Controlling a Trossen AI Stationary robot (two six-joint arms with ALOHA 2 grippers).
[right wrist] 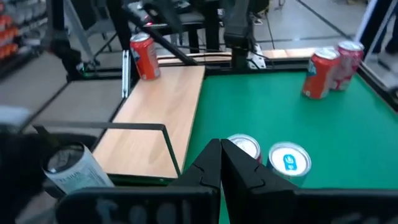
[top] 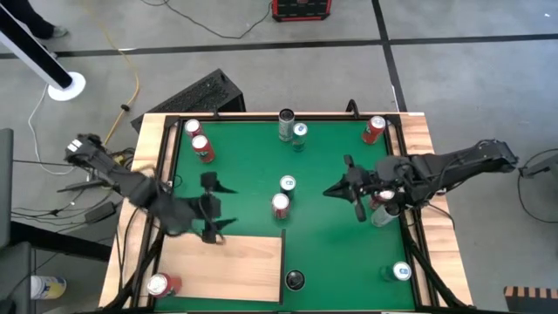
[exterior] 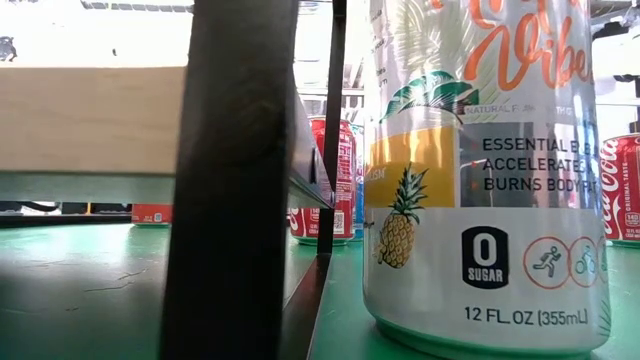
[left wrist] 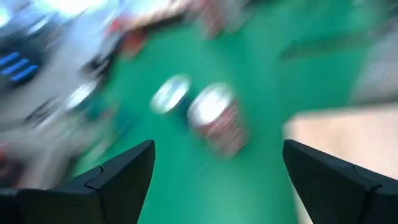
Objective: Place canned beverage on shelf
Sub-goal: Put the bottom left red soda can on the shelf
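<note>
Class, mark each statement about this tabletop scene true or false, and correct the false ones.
1. One red can stands on the wooden shelf. True.
2. The left claw is shut on a can. False: it is open and holds nothing.
3. The right claw is shut. True.
4. The green mat has no cans on it. False: several stand there, including a red-sided can near the middle.
5. A pineapple-print can stands close to the low camera. True.

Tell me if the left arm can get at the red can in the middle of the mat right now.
Probably yes. The left gripper is open above the shelf's edge, and bare green mat lies between it and the red can.
</note>
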